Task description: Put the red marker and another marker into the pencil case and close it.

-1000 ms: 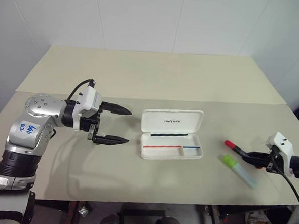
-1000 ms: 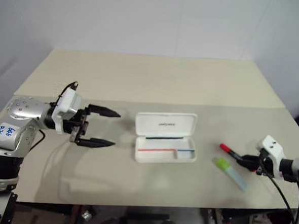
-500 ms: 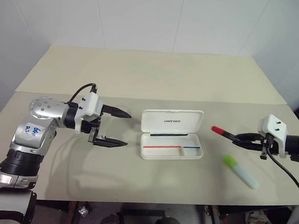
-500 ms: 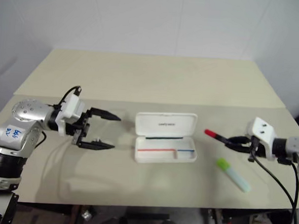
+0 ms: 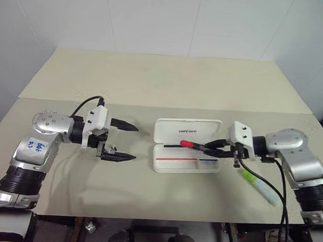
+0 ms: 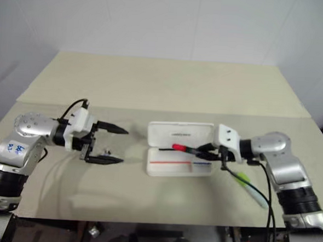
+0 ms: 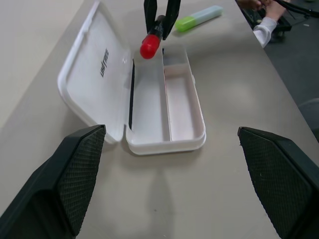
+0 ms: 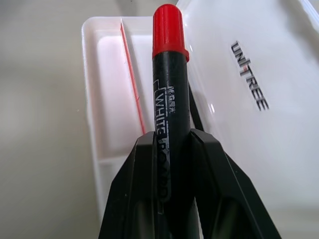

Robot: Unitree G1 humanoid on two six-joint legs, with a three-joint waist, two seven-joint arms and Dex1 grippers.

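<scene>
One red marker [image 5: 188, 144], cap twd left.

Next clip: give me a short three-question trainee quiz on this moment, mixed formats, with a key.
1. True or false: the pencil case lies with its lid shut.
2. Which gripper holds the red marker? A) left gripper B) right gripper C) neither
3. Fill in: the green-capped highlighter lies on the ____, outside the case.

Key
1. False. The lid is folded back and the tray is open.
2. B. The right gripper's fingers are closed on the marker's dark barrel, with the red cap held over the open case. The left gripper is open and holds nothing, on the other side of the case.
3. table.
</scene>
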